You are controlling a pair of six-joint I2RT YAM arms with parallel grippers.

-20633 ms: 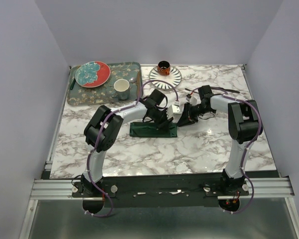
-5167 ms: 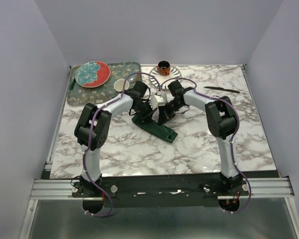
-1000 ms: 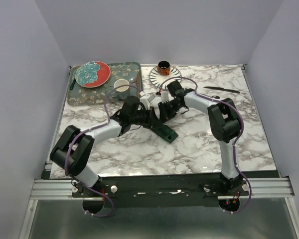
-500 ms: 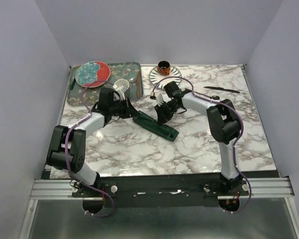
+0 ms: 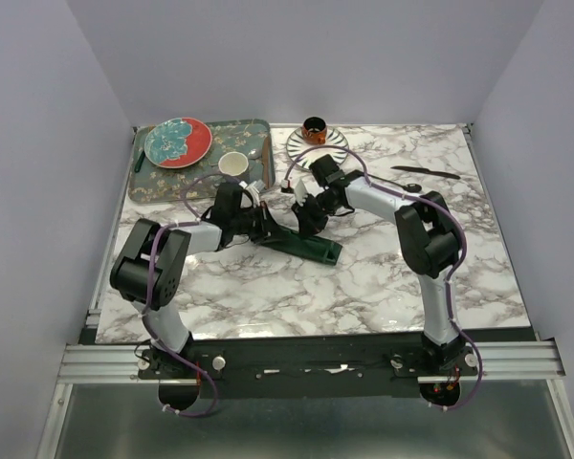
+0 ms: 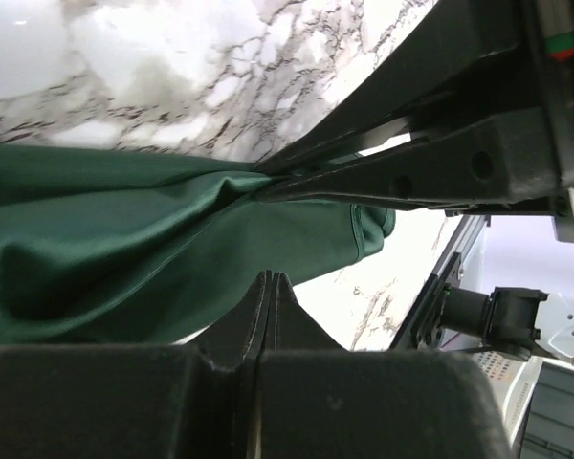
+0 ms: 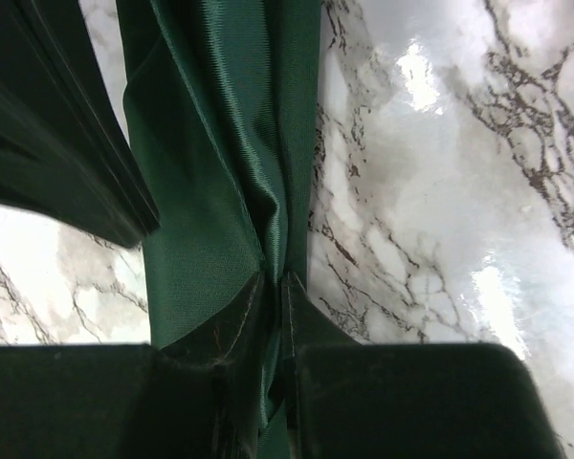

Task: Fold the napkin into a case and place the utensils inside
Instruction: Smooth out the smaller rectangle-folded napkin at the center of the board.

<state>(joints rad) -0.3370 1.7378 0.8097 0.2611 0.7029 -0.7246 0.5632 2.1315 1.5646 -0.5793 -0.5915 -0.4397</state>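
The dark green napkin (image 5: 318, 250) lies folded as a narrow strip, slanting across the middle of the marble table. It fills part of the left wrist view (image 6: 124, 239) and the right wrist view (image 7: 210, 143). My right gripper (image 5: 307, 221) is shut on a raised fold of the napkin, and cloth runs between its tips (image 7: 275, 279). My left gripper (image 5: 260, 226) is shut, its tips (image 6: 268, 279) against the napkin's long edge at the strip's left end, with no cloth seen between them. A black knife (image 5: 426, 172) lies far right at the back. The fork is not clearly in view.
A patterned tray (image 5: 155, 187) at the back left holds a red and teal plate (image 5: 177, 142), a white cup (image 5: 233, 164) and a silver spoon (image 5: 255, 153). A striped plate (image 5: 327, 147) with an orange cup (image 5: 314, 127) stands behind the grippers.
My left arm swung left toward the tray, away from the napkin, then came back to the strip's left end. My right gripper stayed on the napkin.
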